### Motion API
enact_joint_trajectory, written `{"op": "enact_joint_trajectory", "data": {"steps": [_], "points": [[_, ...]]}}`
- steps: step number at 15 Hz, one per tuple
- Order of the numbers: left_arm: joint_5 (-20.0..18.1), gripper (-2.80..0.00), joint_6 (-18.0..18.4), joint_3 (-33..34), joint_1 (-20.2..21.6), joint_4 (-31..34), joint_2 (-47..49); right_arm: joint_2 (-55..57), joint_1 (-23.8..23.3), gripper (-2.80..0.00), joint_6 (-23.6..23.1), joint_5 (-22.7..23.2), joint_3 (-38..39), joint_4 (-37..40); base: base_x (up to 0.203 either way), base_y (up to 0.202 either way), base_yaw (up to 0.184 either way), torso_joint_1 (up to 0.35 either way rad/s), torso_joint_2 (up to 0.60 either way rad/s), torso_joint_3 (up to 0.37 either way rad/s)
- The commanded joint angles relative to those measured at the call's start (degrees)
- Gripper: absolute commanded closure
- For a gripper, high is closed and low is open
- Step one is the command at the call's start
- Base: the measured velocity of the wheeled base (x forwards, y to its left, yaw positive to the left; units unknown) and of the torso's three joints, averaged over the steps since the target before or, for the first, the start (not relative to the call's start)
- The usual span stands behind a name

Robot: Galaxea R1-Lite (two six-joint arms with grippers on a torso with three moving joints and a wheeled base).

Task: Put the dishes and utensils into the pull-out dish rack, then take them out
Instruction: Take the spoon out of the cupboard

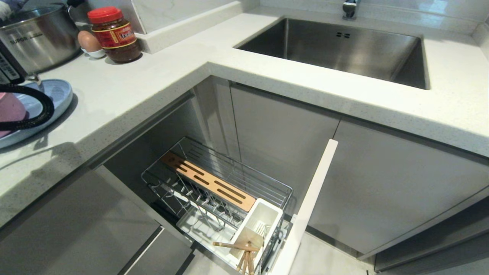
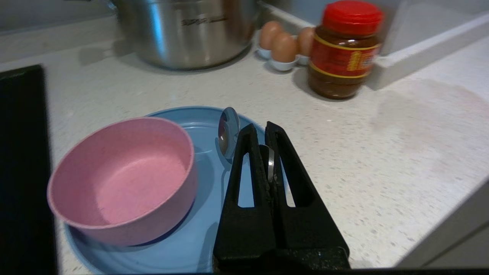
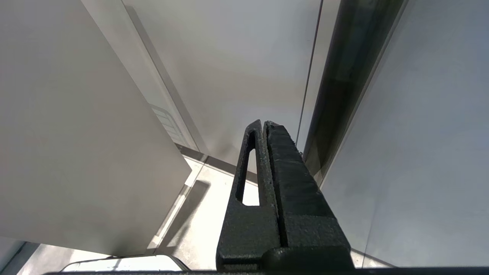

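Your left end effector [image 2: 263, 131] is clenched on the spoon [image 2: 228, 131] by its handle, bowl end sticking out over the blue plate [image 2: 179, 244], so it'll drop handle-first into the rack's cup [image 1: 263, 217].

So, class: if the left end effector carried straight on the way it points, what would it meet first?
Probably the steel pot beyond the blue plate; depth is unclear. The left end effector grips the spoon.

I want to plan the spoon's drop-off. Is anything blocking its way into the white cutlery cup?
Partly. The left gripper is shut on the spoon over the blue plate. The chopsticks stick out of the cutlery cup at its near end; its far end looks free.
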Motion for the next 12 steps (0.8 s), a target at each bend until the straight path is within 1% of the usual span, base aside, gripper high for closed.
{"op": "enact_joint_trajectory", "data": {"steps": [1,2,3,6,7,9,11,12], "points": [[-3.2,0.00,1.6,3.9,0.9,-8.2,-2.1,-0.2,0.0,0.00,0.0,0.0,0.0,0.0,0.000,0.000,0.000,0.000,0.00,0.000],[-4.6,0.00,2.4,6.0,1.9,-11.7,-2.1,-0.2,0.0,0.00,0.0,0.0,0.0,0.0,0.000,0.000,0.000,0.000,0.00,0.000],[-6.6,0.00,2.7,7.1,3.1,-12.7,-2.3,-0.2,0.0,0.00,0.0,0.0,0.0,0.0,0.000,0.000,0.000,0.000,0.00,0.000],[-9.3,0.00,2.9,10.8,6.2,-14.7,-3.3,-0.2,0.0,0.00,0.0,0.0,0.0,0.0,0.000,0.000,0.000,0.000,0.00,0.000],[-10.7,0.00,2.9,12.1,7.9,-15.6,-3.8,-0.2,0.0,0.00,0.0,0.0,0.0,0.0,0.000,0.000,0.000,0.000,0.00,0.000],[-14.5,0.00,2.9,14.6,10.9,-17.2,-5.4,-0.2,0.0,0.00,0.0,0.0,0.0,0.0,0.000,0.000,0.000,0.000,0.00,0.000],[-17.4,0.00,2.9,18.2,12.9,-20.4,-5.8,-0.2,0.0,0.00,0.0,0.0,0.0,0.0,0.000,0.000,0.000,0.000,0.00,0.000],[-20.0,0.00,2.8,19.7,14.5,-21.8,-6.3,-0.2,0.0,0.00,0.0,0.0,0.0,0.0,0.000,0.000,0.000,0.000,0.00,0.000]]}}
